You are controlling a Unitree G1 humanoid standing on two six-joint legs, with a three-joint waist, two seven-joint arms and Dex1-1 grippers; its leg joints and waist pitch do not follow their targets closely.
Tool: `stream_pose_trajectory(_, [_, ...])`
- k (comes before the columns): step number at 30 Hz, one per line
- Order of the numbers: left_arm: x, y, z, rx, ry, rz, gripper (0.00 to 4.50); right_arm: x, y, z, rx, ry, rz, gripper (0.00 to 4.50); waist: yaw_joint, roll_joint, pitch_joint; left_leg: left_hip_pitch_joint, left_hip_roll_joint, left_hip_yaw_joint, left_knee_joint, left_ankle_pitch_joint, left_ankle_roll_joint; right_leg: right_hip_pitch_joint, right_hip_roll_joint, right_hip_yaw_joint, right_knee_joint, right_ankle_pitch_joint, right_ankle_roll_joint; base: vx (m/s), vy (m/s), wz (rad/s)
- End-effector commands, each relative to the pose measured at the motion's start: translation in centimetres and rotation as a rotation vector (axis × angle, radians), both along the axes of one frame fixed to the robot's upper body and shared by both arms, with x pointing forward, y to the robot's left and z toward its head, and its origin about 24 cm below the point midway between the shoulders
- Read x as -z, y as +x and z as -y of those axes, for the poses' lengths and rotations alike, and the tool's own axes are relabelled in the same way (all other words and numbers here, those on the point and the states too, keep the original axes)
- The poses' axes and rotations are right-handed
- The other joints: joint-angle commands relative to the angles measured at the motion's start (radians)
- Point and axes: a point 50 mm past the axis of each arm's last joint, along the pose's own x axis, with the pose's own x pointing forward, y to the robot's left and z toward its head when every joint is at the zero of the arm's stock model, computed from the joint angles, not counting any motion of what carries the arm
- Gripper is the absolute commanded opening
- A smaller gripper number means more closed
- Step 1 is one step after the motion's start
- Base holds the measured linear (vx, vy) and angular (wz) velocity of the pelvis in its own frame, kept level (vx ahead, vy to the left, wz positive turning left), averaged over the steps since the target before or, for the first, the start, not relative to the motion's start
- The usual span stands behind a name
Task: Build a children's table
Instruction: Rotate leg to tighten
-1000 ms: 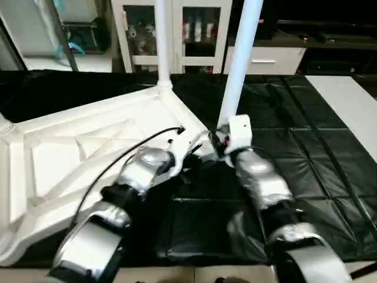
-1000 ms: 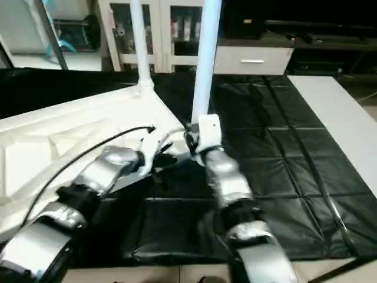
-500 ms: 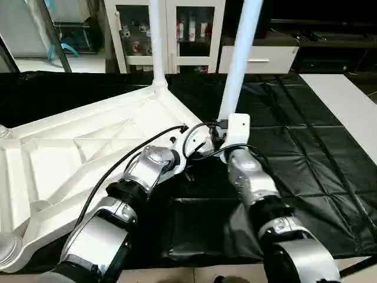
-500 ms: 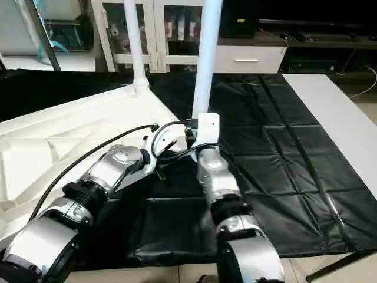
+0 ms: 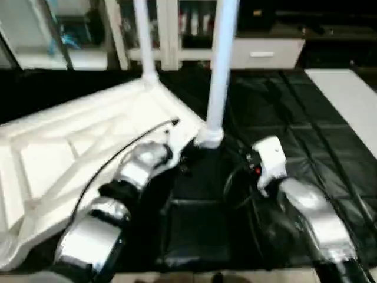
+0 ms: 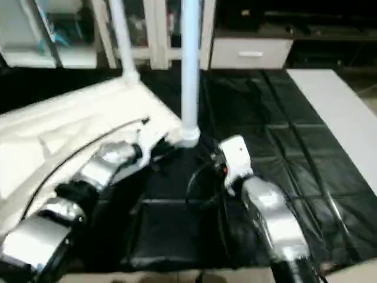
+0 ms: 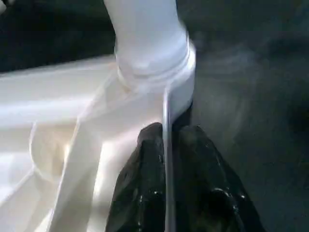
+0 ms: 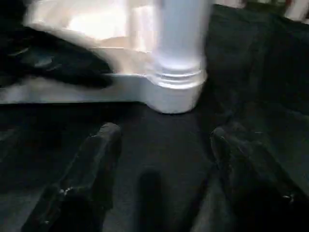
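The right end effector (image 8: 161,145) is seen with its two black fingers (image 8: 99,150) spread wide and nothing between them, just short of the corner socket (image 8: 176,94) in which an upright white leg (image 5: 221,65) is seated. The left end effector (image 7: 169,140) is pressed, nearly closed, against the tabletop (image 5: 65,147) rim beside that same socket. The tabletop lies upside down on the black-covered desk (image 5: 294,112), with a second leg (image 5: 143,41) standing at its far corner.

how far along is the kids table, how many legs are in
Two legs stand upright in corner sockets of the upside-down tabletop: the far leg and the near leg. The right gripper is open, off the near leg; the left gripper grips the tabletop's edge beside its socket. Two legs remain.
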Motion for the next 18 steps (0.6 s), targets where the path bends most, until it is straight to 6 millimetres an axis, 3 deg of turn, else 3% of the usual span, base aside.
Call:
stream_pose_trajectory(1, [-0.8, -0.1, -0.1, 0.023, -0.049, 0.015, 0.95, -0.6, -0.8, -0.5, -0.054, 0.017, -0.015, 3.18, 0.016, -0.009, -0.068, 0.013, 0.065, -0.031, -0.081, -0.278, 0.068, 0.036, -0.059, 0.053, -0.076, -0.388, -0.156, 0.0, 0.0, 0.0])
stream_pose_trajectory(2, [-1.2, -0.3, -0.4, 0.047, -0.061, 0.012, 1.05, -0.6, -1.7, -0.6, -0.108, 0.016, -0.047, 3.18, 0.021, -0.014, -0.068, 0.007, 0.068, -0.028, -0.082, -0.251, 0.069, 0.041, -0.054, 0.052, -0.064, -0.301, -0.176, 0.0, 0.0, 0.0])
stream_pose_trajectory(5, [-1.7, -0.6, -1.0, 0.059, -0.079, 0.005, 1.28, -0.8, -2.6, -0.5, -0.156, 0.004, -0.066, 3.18, 0.038, -0.012, -0.073, 0.014, 0.071, -0.022, -0.076, -0.186, 0.084, 0.045, -0.055, 0.056, -0.042, -0.16, -0.223, 0.059, -0.001, 0.03])
stream_pose_trajectory(7, [-1.8, -1.8, -2.2, 0.118, -0.039, -0.029, 1.37, -1.1, -3.2, -0.1, -0.176, 0.011, -0.091, 3.18, 0.044, -0.013, -0.082, 0.011, 0.072, -0.023, -0.068, -0.087, 0.111, 0.055, -0.057, 0.056, -0.02, -0.037, -0.252, 0.028, 0.0, 0.0])
stream_pose_trajectory(8, [-1.8, -1.9, -2.3, 0.121, -0.037, -0.032, 1.48, -1.1, -3.2, -0.1, -0.177, 0.009, -0.092, 3.18, 0.046, -0.013, -0.079, 0.007, 0.07, -0.019, -0.062, -0.026, 0.139, 0.052, -0.054, 0.056, -0.013, 0.024, -0.265, 0.0, 0.0, 0.0])
stream_pose_trajectory(9, [-1.8, -2.2, -2.5, 0.134, -0.026, -0.043, 1.56, -1.1, -3.2, 0.0, -0.181, 0.003, -0.095, 3.18, 0.048, -0.011, -0.078, 0.013, 0.067, -0.016, -0.059, -0.018, 0.152, 0.047, -0.052, 0.056, -0.013, 0.027, -0.274, 0.0, 0.0, 0.0])
stream_pose_trajectory(10, [-1.4, -3.4, -3.7, 0.167, 0.029, -0.098, 1.73, -1.1, -3.5, -0.1, -0.197, -0.003, -0.11, 3.18, 0.052, -0.018, -0.076, 0.013, 0.065, -0.012, -0.059, -0.032, 0.153, 0.046, -0.052, 0.057, -0.019, -0.008, -0.273, 0.0, 0.0, 0.0])
stream_pose_trajectory(11, [-1.2, -4.2, -4.3, 0.184, 0.061, -0.136, 1.73, -1.2, -3.7, -0.2, -0.208, -0.006, -0.12, 3.18, 0.057, -0.017, -0.076, 0.015, 0.071, -0.015, -0.062, -0.04, 0.141, 0.052, -0.059, 0.058, -0.013, -0.023, -0.275, 0.0, 0.0, 0.0])
stream_pose_trajectory(12, [-1.0, -4.9, -5.0, 0.2, 0.089, -0.167, 1.73, -1.2, -3.8, -0.3, -0.217, -0.008, -0.124, 3.18, 0.056, -0.021, -0.066, 0.011, 0.071, -0.012, -0.067, -0.067, 0.128, 0.046, -0.054, 0.061, -0.02, -0.082, -0.258, 0.0, 0.0, 0.0])
stream_pose_trajectory(15, [-1.1, -6.5, -6.0, 0.229, 0.115, -0.234, 1.73, -1.3, -3.8, -0.6, -0.237, -0.02, -0.131, 3.18, 0.055, -0.012, -0.054, 0.022, 0.07, -0.015, -0.08, -0.219, 0.033, 0.038, -0.052, 0.063, -0.038, -0.289, -0.209, 0.0, 0.0, 0.0])
stream_pose_trajectory(16, [-1.1, -7.0, -6.3, 0.226, 0.133, -0.257, 1.73, -1.2, -3.8, -0.7, -0.241, -0.024, -0.136, 3.18, 0.055, -0.017, -0.049, 0.026, 0.07, -0.017, -0.083, -0.276, 0.003, 0.034, -0.052, 0.063, -0.049, -0.376, -0.177, 0.0, 0.0, 0.0])
stream_pose_trajectory(17, [-1.1, -7.2, -6.5, 0.221, 0.142, -0.26, 1.73, -1.2, -3.8, -0.7, -0.242, -0.024, -0.137, 3.18, 0.056, -0.015, -0.049, 0.032, 0.07, -0.018, -0.084, -0.299, -0.01, 0.03, -0.052, 0.065, -0.051, -0.4, -0.167, 0.0, 0.0, 0.0])
stream_pose_trajectory(18, [-0.9, -7.3, -6.6, 0.218, 0.158, -0.266, 1.73, -1.2, -3.8, -0.8, -0.248, -0.026, -0.139, 3.18, 0.058, -0.02, -0.047, 0.037, 0.068, -0.019, -0.086, -0.329, -0.024, 0.024, -0.05, 0.065, -0.057, -0.437, -0.147, 0.0, 0.0, 0.0])
